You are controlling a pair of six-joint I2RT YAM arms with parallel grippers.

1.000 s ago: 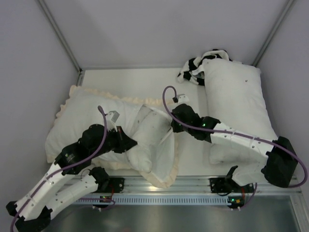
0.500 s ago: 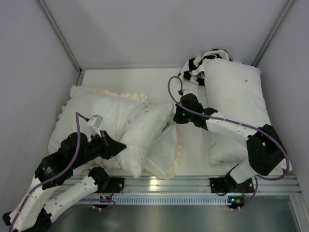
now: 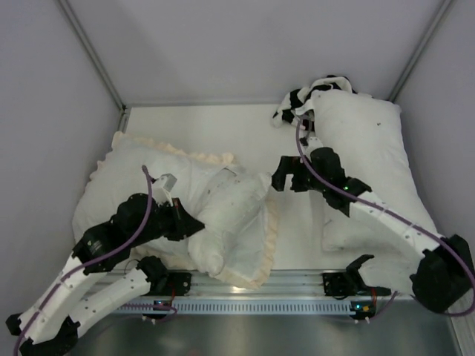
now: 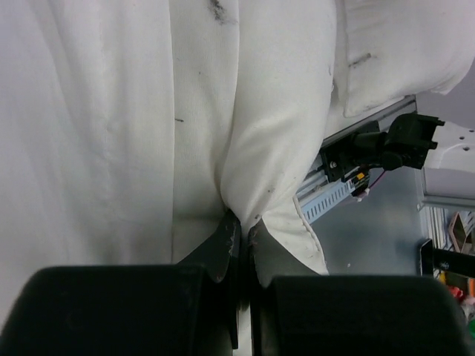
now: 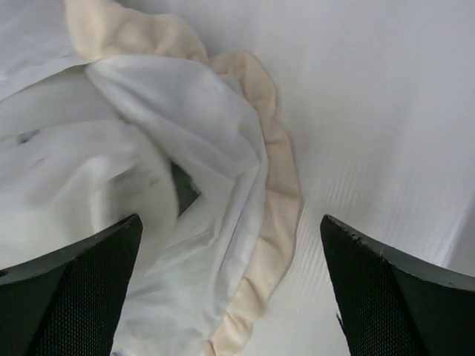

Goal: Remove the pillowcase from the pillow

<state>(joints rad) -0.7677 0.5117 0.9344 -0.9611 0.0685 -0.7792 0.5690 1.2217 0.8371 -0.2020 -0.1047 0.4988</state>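
Note:
The pillowcase (image 3: 126, 174), white side up with a cream frill (image 3: 269, 237), lies at the left of the table. The speckled white pillow (image 3: 234, 211) sticks out of its right end. My left gripper (image 3: 194, 226) is shut on a fold of the pillow (image 4: 282, 111), pinched between dark fingertips (image 4: 226, 237). My right gripper (image 3: 280, 174) hangs open just right of the pillow's far corner, holding nothing. In the right wrist view its wide-apart fingers (image 5: 74, 289) frame loose white pillowcase (image 5: 215, 148) fabric, the frill (image 5: 278, 208) and a dark gap in the folds.
A longer plain white pillow (image 3: 364, 163) lies along the right side under the right arm. A black-and-white cloth (image 3: 300, 100) is bunched at its far end. A metal rail (image 3: 245, 285) runs along the near edge. Grey walls close in left, right and behind.
The right gripper has opened, let go of the fabric and drawn back to the right. The pillow's far corner has sagged. The left gripper stays shut and has barely shifted overall.

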